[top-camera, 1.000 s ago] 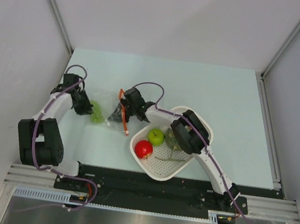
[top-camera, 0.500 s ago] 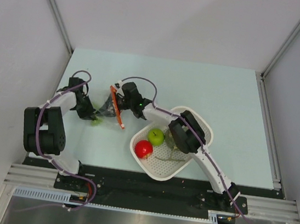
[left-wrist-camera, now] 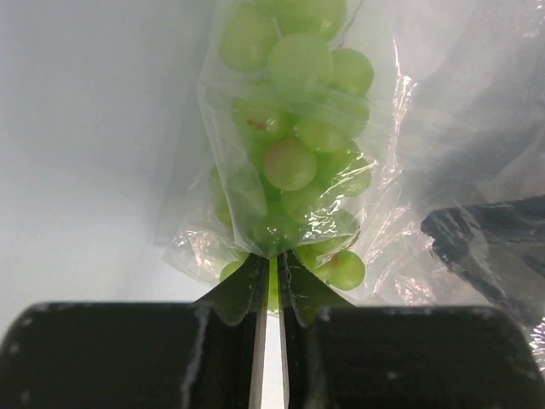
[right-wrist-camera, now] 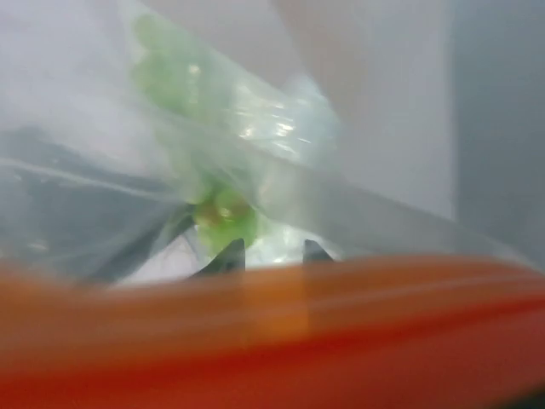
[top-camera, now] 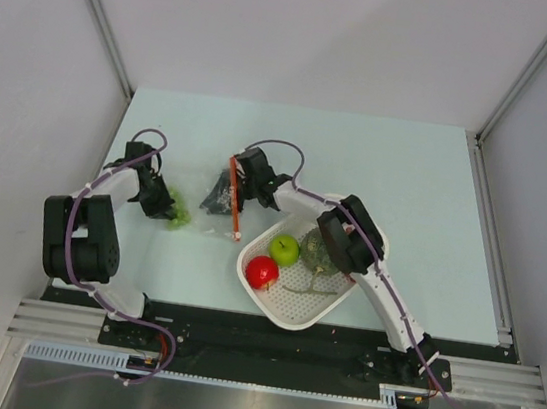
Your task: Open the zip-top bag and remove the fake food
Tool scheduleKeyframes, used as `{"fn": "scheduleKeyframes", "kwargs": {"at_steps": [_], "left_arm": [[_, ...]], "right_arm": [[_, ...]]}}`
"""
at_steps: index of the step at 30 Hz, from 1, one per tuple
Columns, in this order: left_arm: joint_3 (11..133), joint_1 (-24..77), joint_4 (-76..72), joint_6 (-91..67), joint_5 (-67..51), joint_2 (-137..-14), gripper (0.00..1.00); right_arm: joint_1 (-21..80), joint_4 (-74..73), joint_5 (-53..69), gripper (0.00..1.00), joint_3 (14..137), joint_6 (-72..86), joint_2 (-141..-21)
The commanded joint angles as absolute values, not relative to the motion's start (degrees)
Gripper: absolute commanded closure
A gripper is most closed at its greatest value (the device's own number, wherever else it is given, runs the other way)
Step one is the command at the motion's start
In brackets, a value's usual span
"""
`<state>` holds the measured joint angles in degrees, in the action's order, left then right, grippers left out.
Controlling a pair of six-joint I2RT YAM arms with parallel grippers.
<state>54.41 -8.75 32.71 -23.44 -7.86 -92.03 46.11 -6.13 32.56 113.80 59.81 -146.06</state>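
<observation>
Bag (left-wrist-camera: 400,102) is seen lying on the table (top-camera: 389,169), left of centre, stretched between the two grippers. Left gripper (left-wrist-camera: 271,277) is found at the bag's left end; its jaws are drawn almost together, and a fold of clear film is pinched between the tips. Green grapes (left-wrist-camera: 289,162) are seen inside the bag, bunched just beyond those tips. A dark bunch (top-camera: 219,197) is also seen inside, further right, close to the mouth. Zip strip (top-camera: 235,197), orange-red, is laid out in a near-far line along the bag's right end. Right gripper (right-wrist-camera: 271,251) is placed at that end, on the far part of the strip. In the right wrist view the strip is smeared across the lower frame, very close to the lens and out of focus. The two fingertips are seen above it, set partly apart, with crinkled film and green grapes beyond them. Whether strip or film is caught between these jaws cannot be told. Basket (top-camera: 300,309), white, is placed right of the bag, nearer the arm bases. Apple (top-camera: 285,249), red fruit (top-camera: 263,272) and leafy piece (top-camera: 318,261) are seen inside it: the apple and red fruit are at its left side, and the leafy piece is partly hidden under the right arm.
</observation>
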Motion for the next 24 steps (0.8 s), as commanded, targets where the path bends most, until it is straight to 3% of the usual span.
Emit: {"fn": "scheduleKeyframes", "kwargs": {"at_steps": [1,7,9,18,24], "left_arm": [[52.73,-8.44,32.61,-22.06,-7.21,-92.72,0.89],[52.65,-8.44,32.34,-22.59,-8.26,-92.90,0.89],[52.47,-8.35,32.17,-22.67,-8.26,-92.73,0.89],[51.85,-8.17,31.73,-22.85,-8.35,-92.72,0.89],[52.03,-7.91,31.82,-22.85,-8.52,-92.46,0.89]], "right_arm": [[49.13,-5.20,33.40,0.60,119.01,58.26,-147.92],[50.19,-1.67,34.37,0.76,118.48,62.22,-150.03],[50.36,-0.53,35.24,0.77,118.39,64.15,-150.47],[51.42,3.69,36.48,0.56,118.39,65.74,-150.47],[52.12,5.54,37.44,0.54,119.09,68.02,-152.04]]}}
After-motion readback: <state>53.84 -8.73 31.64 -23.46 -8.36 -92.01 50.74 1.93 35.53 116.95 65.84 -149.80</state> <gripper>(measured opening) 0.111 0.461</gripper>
